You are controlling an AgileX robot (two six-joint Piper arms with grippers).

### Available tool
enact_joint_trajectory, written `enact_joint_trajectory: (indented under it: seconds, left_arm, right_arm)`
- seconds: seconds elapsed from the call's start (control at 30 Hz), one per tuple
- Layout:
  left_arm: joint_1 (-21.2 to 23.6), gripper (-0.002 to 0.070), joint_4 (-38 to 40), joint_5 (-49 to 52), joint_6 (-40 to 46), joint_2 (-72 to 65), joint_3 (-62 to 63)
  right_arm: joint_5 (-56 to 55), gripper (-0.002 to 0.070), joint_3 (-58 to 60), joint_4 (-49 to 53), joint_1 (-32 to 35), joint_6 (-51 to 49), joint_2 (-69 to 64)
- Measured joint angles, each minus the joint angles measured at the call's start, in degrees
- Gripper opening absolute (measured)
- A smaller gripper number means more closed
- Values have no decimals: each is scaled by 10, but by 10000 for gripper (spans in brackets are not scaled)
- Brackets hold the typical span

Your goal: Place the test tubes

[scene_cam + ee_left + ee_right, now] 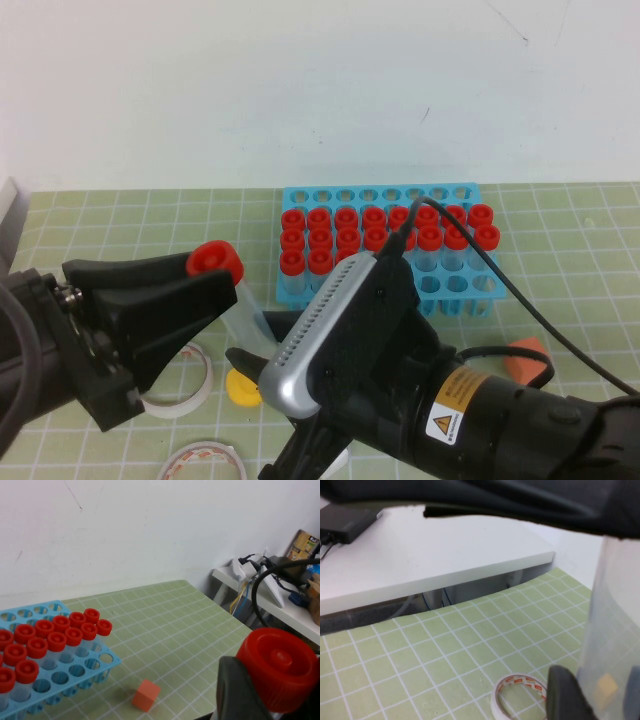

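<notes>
A clear test tube (240, 305) with a red cap (214, 260) hangs in the air left of centre, held at both ends. My left gripper (215, 276) comes in from the left, and in the left wrist view one dark finger (239, 690) presses against the cap (282, 667). My right gripper (258, 338) grips the tube's lower body, and the right wrist view shows the clear tube (615, 630) between its fingers (567, 695). The blue rack (460, 192) stands behind, with several red-capped tubes in it and open holes along its back and front rows.
An orange block (527, 357) lies behind the right arm. Two tape rolls (185, 385) (205, 460) and a yellow piece (243, 390) lie on the green grid mat under the grippers. The right arm's cable (520, 300) runs across the rack's front.
</notes>
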State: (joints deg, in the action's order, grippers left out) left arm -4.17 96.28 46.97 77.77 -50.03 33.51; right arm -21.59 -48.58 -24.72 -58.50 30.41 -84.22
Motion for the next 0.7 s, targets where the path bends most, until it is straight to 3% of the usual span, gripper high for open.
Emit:
enact_joint_trajectory:
  seconds: [0.23,0.4,0.47,0.6,0.7]
  left_arm:
    - [0,273,0,-1,-3,0,0]
    - [0,454,0,-1,-19,0,0]
    - [0,475,0,-2,-19,0,0]
    - [0,426,0,-2,-19,0,0]
    - [0,312,0,-2,-19,0,0]
  right_arm:
    - [0,237,0,34,1,-30,-1]
    - [1,237,0,57,0,-50,-1]
    - [1,237,0,59,0,-55,-1]
    - [1,237,0,61,0,-58,-1]
    - [2,237,0,76,0,-58,-1]
